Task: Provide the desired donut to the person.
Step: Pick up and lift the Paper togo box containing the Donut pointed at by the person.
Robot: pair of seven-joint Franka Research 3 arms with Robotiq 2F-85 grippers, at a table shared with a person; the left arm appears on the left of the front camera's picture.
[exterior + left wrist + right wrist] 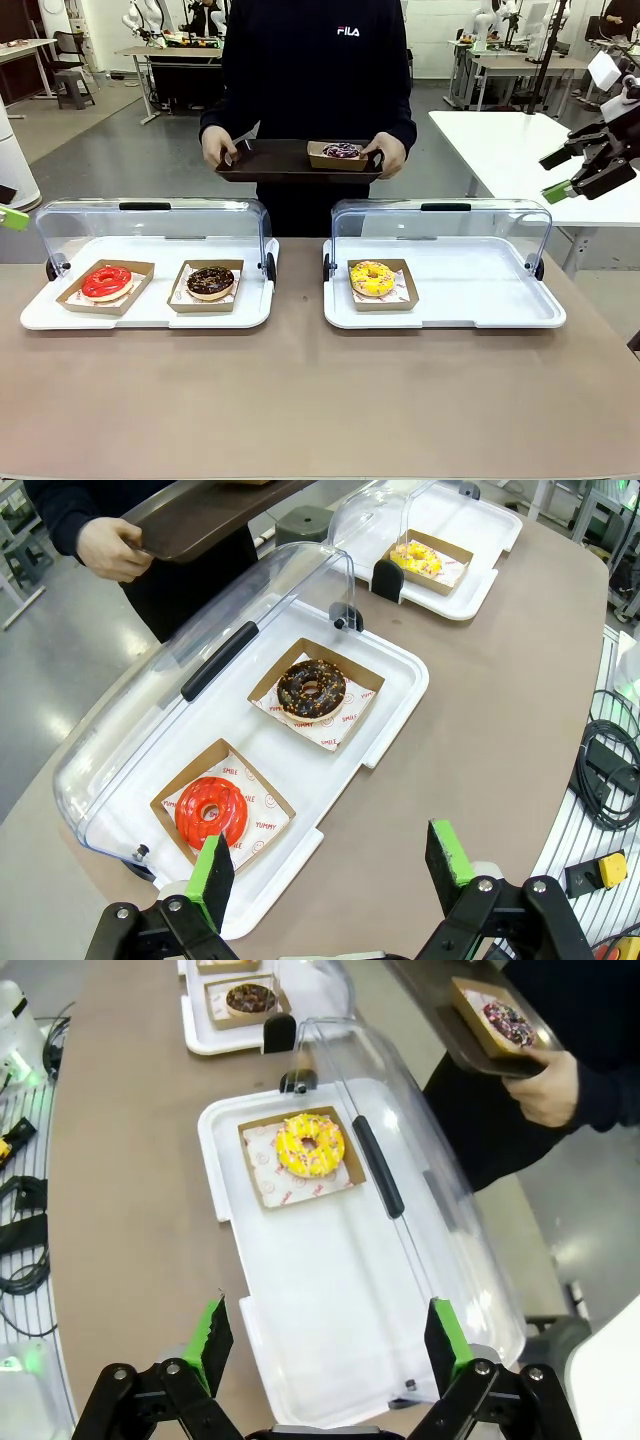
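Both left gripper (pixel 328 852) and right gripper (pixel 326 1322) hover raised, fingers spread wide, empty

Person (pixel 315 70): cut off above the shoulders by the top edge, front view. Tray (pixel 200 515): top edge cuts it in both wrist views. Left gripper (pixel 335 865): front view has one pad (pixel 12 217) at left edge, rest cut off. Tray donut (pixel 341 151): topping too small to tell.

The brown table (pixel 300 400) carries a left tray (pixel 150 316) and a right tray (pixel 480 290), side by side, lids raised.
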